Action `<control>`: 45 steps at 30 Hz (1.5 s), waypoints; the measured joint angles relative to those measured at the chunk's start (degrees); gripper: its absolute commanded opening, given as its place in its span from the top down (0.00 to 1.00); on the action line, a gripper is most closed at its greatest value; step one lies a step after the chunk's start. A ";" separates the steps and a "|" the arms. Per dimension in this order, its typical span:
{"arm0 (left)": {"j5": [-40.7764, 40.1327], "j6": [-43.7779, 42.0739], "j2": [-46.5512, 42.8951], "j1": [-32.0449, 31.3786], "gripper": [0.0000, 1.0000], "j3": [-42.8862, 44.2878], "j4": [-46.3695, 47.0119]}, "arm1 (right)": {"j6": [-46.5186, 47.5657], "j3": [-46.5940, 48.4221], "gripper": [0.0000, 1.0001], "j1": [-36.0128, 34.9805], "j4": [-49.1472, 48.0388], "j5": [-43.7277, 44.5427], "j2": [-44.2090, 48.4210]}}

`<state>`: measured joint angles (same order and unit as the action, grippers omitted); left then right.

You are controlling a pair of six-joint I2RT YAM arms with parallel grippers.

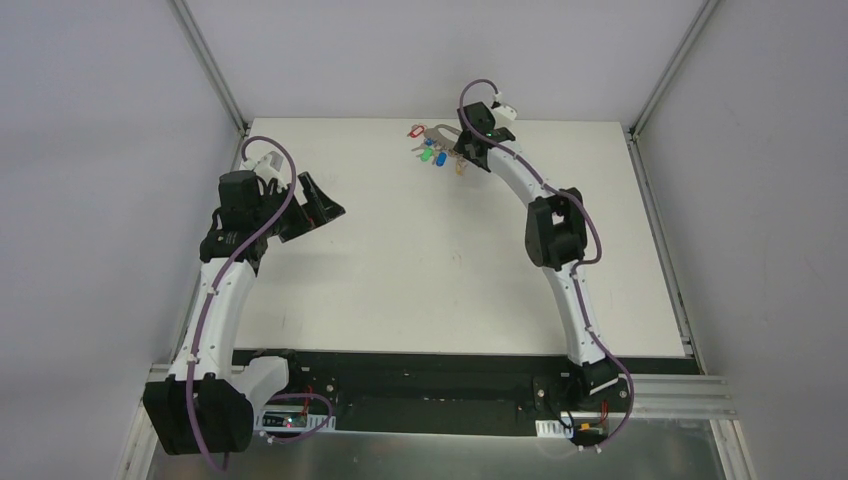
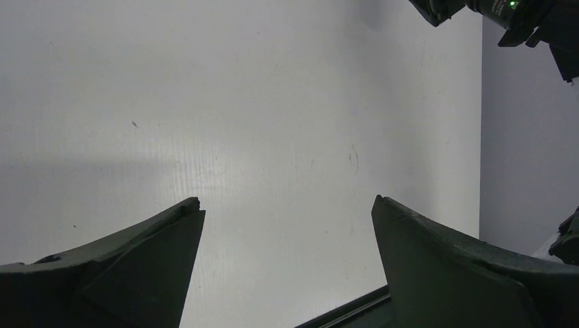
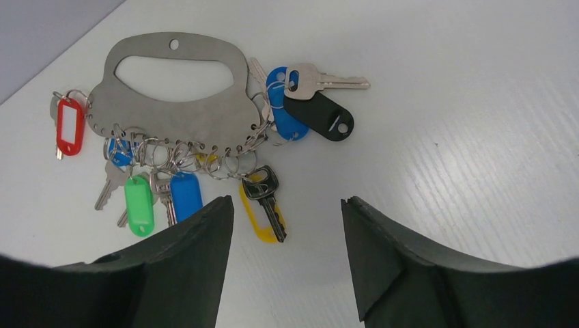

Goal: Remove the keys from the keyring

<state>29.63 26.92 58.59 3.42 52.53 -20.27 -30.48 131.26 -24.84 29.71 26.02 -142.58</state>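
The keyring (image 3: 171, 96) is a flat grey metal plate with an oval slot, lying on the white table at the far middle (image 1: 437, 132). Keys hang from small rings along its edge: a red tag (image 3: 69, 127), a green tag (image 3: 138, 204), a blue tag (image 3: 186, 195), a yellow tag (image 3: 256, 213) under a black-headed key (image 3: 267, 198), a black tag (image 3: 319, 116) and a silver key (image 3: 324, 80). My right gripper (image 3: 287, 203) is open and empty, just short of the yellow tag. My left gripper (image 2: 287, 205) is open and empty, far off at the table's left (image 1: 318, 205).
The white table (image 1: 420, 260) is ringed by grey walls with metal corner posts (image 1: 210, 65). A black strip runs along its near edge (image 1: 440, 362). The right arm's parts (image 2: 519, 17) show at the top right of the left wrist view.
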 measured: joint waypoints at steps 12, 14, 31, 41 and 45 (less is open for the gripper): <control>0.28 0.20 0.09 0.02 0.02 0.00 0.09 | -4.96 5.81 0.41 0.26 -7.72 0.87 -9.22; 0.31 0.20 0.13 0.00 0.02 0.00 0.13 | -6.47 6.34 0.47 0.48 -9.09 1.51 -10.10; 0.48 0.59 0.39 0.04 0.02 0.00 0.33 | -15.43 -25.33 1.00 2.75 -22.49 -2.43 6.47; 3.58 0.81 1.86 -0.02 0.03 -0.02 1.20 | -9.81 -61.09 1.00 -2.10 -25.90 -12.63 37.88; 4.72 0.83 4.09 -1.07 0.04 -0.02 1.44 | -7.76 -71.52 1.00 -2.45 -25.16 -14.82 49.55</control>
<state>34.35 27.75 62.67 2.35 52.51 -18.83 -38.24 59.75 -27.29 4.56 11.20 -93.03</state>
